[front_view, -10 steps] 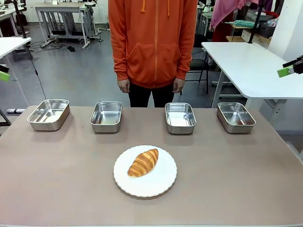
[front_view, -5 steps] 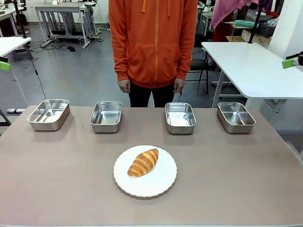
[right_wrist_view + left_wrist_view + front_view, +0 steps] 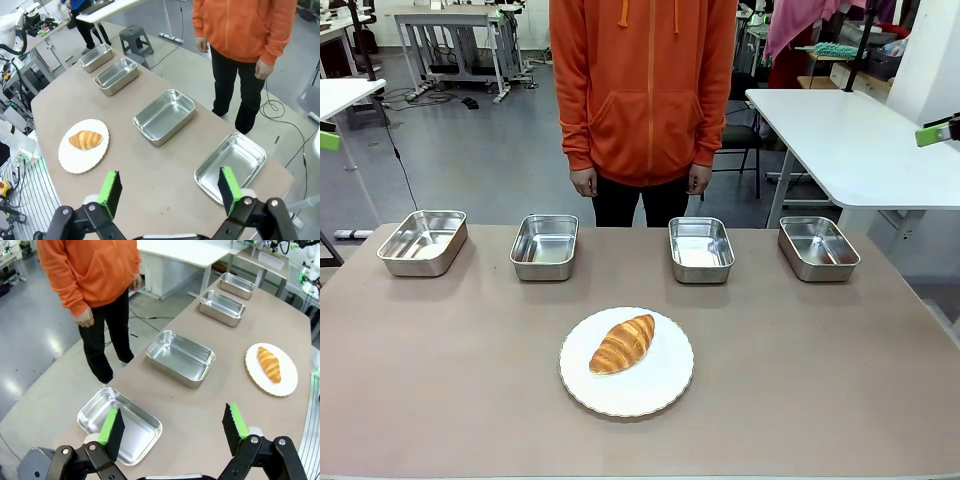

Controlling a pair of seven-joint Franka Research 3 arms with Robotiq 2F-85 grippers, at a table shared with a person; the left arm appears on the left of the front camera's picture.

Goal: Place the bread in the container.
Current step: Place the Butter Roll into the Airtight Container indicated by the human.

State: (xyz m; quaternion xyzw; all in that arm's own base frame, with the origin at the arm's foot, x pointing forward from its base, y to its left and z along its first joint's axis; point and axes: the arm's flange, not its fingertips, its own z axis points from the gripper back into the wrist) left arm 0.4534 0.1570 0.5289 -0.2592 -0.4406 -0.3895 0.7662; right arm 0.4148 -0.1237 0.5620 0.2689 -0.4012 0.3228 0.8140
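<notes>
The bread (image 3: 622,343), a golden-brown ridged roll, lies on a round white plate (image 3: 660,388) in the near middle of the table. Several identical steel pans stand in a row along the far side: the far-left pan (image 3: 422,241), the left-middle pan (image 3: 544,246), the right-middle pan (image 3: 701,249) and the far-right pan (image 3: 818,247), and nothing lies in any of them. My left gripper (image 3: 172,422) is open, high above the far-left pan (image 3: 135,429). My right gripper (image 3: 168,184) is open, high above the far-right pan (image 3: 230,166). The bread (image 3: 269,364) (image 3: 85,139) lies far from both.
A person in an orange hoodie (image 3: 645,90) stands at the far edge with the hands (image 3: 582,182) hanging down. One green pad (image 3: 328,140) shows at the left picture edge, another pad (image 3: 932,134) at the right. A white table (image 3: 850,140) stands behind on the right.
Both green pads at the picture edges have risen a little; the right one has also shifted outward. The bread, plate, pans and person have stayed put.
</notes>
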